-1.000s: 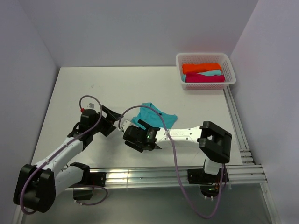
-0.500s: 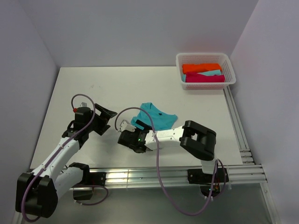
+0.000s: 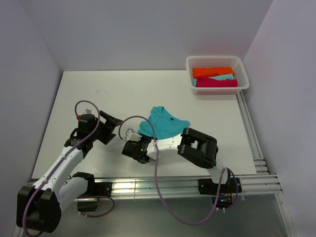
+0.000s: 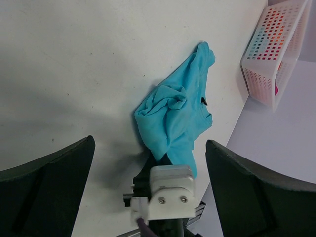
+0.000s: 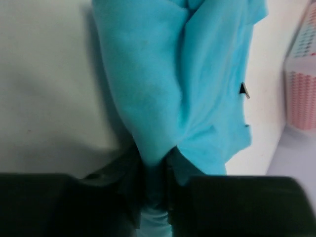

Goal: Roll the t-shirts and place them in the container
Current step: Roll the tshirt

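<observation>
A turquoise t-shirt (image 3: 164, 123) lies crumpled on the white table, mid-right of centre. My right gripper (image 3: 139, 144) is at its near-left end, jaws shut on a pinched fold of the turquoise t-shirt (image 5: 197, 74); the fold runs between the two dark fingers of the right gripper (image 5: 155, 160). My left gripper (image 3: 112, 121) stands open a little to the left of it, apart from the cloth. In the left wrist view the left gripper (image 4: 150, 144) frames the turquoise t-shirt (image 4: 173, 113) with nothing between its fingers. Orange (image 3: 212, 72), pale turquoise (image 3: 223, 77) and magenta (image 3: 216, 83) t-shirts lie in the basket.
The white lattice basket (image 3: 217, 60) stands at the back right corner, also seen as the basket (image 4: 276, 49) in the left wrist view. Aluminium rails (image 3: 252, 133) run along the right and near edges of the table. Grey walls close in the sides and back.
My right gripper came down to the shirt's near-left end and closed on a fold, bunching the cloth. My left gripper drew back slightly to the left and stayed open.
</observation>
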### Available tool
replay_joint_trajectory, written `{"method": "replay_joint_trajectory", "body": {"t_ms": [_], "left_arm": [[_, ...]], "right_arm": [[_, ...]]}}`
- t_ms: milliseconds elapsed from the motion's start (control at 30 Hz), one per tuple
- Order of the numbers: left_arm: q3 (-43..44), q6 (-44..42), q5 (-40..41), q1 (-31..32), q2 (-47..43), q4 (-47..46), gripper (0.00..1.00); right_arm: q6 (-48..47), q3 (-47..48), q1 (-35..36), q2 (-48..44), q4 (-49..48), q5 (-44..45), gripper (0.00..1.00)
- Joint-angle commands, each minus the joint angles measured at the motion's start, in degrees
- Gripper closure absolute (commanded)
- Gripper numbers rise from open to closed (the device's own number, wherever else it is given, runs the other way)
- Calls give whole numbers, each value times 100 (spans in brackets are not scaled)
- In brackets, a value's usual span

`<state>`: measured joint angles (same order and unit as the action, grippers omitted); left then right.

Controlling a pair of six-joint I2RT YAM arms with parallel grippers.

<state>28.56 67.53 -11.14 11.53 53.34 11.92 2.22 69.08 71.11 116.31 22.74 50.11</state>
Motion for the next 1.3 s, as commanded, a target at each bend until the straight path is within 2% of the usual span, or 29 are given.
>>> {"method": "replay_joint_trajectory", "body": {"t_ms": [0,33,233,300,367,400,467,500,567,767,800,867,933,1067,1200,1267], "left_arm": [[212,-196,-126,-45,-43,3,1],[247,-231,-126,-46,-26,29,0],[405,-398,-205,-81,167,65,1],[440,-424,-257,-98,238,21,1],[493,-503,-354,-98,317,-32,0],[528,-530,-415,-98,422,-32,0],[546,-626,-538,-98,519,-50,1],[502,-653,-565,-98,589,-128,1],[449,-679,-661,-98,616,-216,0],[54,-644,-908,-98,677,-682,0],[-25,-653,-960,-98,678,-717,0],[-96,-653,-1048,-98,695,-893,1],[-148,-627,-1179,-90,739,-1111,0],[-192,-679,-1189,-28,871,-1472,1],[-306,-758,-1189,86,1256,-1964,0],[-333,-829,-1031,226,1398,-2079,1]], "right_arm": [[331,18,-53,524,186,-414,80],[367,70,-62,550,213,-440,100],[543,273,-176,174,362,-1458,100],[578,273,-264,-46,319,-2230,100],[639,212,-404,-503,205,-3038,100],[787,107,-631,-661,48,-3982,100],[981,-8,-1010,-1013,-137,-4971,100],[1226,-200,-1438,-1101,-434,-6133,100],[1447,-412,-1862,-1260,-761,-6932,100],[2273,-887,-2944,-558,-2035,-9540,100],[2701,-1018,-3041,-426,-2663,-9920,100],[3212,-1115,-3270,-92,-3326,-10666,100],[3907,-1195,-3375,162,-4188,-10960,100],[4705,-1098,-3472,515,-4786,-11443,100],[5734,-1379,-3630,735,-6374,-11743,100],[5921,-1397,-3692,823,-6545,-11769,100]]}}
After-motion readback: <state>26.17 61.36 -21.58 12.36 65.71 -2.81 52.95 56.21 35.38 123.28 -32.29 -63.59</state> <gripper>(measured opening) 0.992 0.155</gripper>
